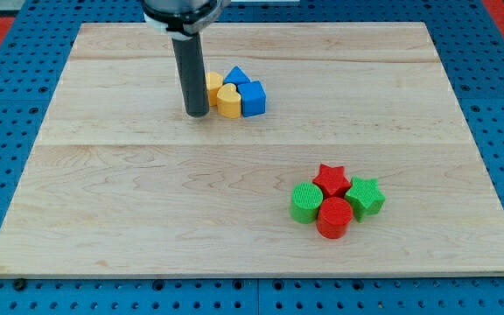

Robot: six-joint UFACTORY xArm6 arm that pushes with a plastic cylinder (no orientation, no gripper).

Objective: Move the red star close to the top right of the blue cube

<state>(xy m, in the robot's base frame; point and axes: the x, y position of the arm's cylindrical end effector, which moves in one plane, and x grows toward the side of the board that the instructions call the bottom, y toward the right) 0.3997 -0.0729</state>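
my tip (197,114) sits just left of the yellow blocks (223,96) bunched against the blue cube (253,98), no jaws on this rod, and the red star (332,180) is way off lower right among green blocks (305,203)

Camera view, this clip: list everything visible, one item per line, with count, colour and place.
red star: 1, red, lower right cluster, its top
red cylinder: 1, red, cluster's bottom
green cylinder: 1, green, cluster's left
green star: 1, green, cluster's right
blue cube: 1, blue, upper middle cluster, right side
blue triangle: 1, blue, behind the cube
yellow heart: 1, yellow, left of cube
yellow block: 1, yellow, partly hidden by rod
wooden board: 1, light wood
my tip: 1, dark, just left of yellow heart
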